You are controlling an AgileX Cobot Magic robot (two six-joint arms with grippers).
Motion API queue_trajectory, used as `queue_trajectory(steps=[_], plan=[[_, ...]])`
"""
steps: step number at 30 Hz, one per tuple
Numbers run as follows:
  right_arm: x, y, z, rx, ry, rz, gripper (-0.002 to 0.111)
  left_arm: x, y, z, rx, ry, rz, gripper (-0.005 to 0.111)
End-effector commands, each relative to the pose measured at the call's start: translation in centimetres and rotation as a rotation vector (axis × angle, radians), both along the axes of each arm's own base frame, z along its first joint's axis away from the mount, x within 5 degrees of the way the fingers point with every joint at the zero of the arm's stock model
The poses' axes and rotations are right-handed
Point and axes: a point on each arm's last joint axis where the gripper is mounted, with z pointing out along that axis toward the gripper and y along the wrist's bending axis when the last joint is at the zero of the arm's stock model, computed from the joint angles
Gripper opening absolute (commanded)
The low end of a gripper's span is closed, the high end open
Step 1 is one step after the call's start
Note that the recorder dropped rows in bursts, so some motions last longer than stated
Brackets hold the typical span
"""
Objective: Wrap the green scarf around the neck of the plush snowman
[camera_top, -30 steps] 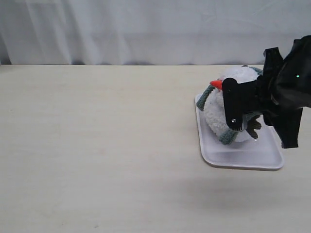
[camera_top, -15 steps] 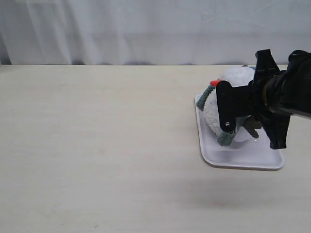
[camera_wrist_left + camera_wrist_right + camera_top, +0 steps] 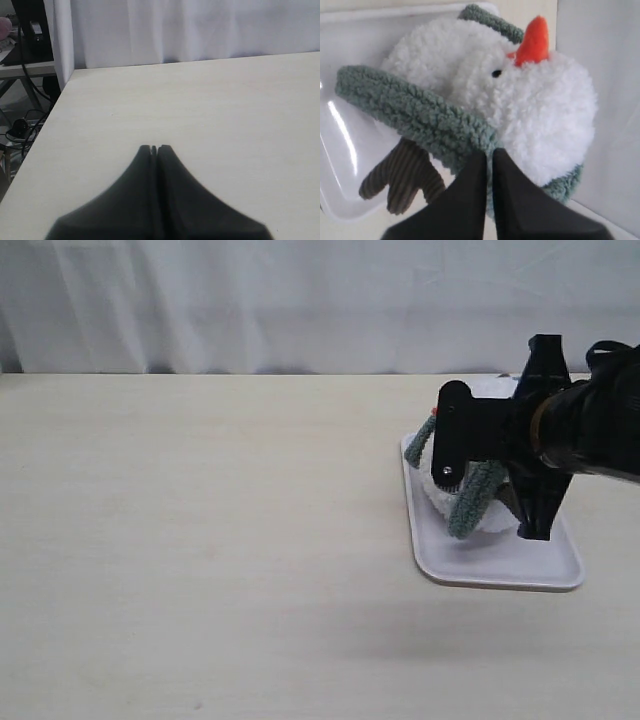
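Bench (image 3: 200, 540), right side: right fingers (image 3: 481, 162) clamp green scarf (image 3: 415, 117) by plush snowman (image 3: 535, 115) neck, loose end trailing across its body; left fingers (image 3: 147, 152) clenched empty, well apart.

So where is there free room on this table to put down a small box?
The table is bare left of the white tray, back to the curtain, and in front of it. The tray is crowded: the plush snowman, the green scarf and the right gripper pinching it; only its near strip is free.
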Motion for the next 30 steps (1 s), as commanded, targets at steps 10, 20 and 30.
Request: queue_trajectory(steps=[10,20,30], plan=[[-0.7,-0.2,-0.7,0.073,0.054,-0.077,0.004,0.0,0.0,0.1,-0.003,-0.012,-0.003,0.000],[-0.5,0.5,-3.2,0.134,0.153,-0.113,0.004,0.0,0.0,0.1,-0.003,-0.012,-0.003,0.000],[-0.8,0.8,-1.6,0.250,0.109,-0.136,0.004,0.0,0.0,0.1,-0.001,-0.013,-0.003,0.000]])
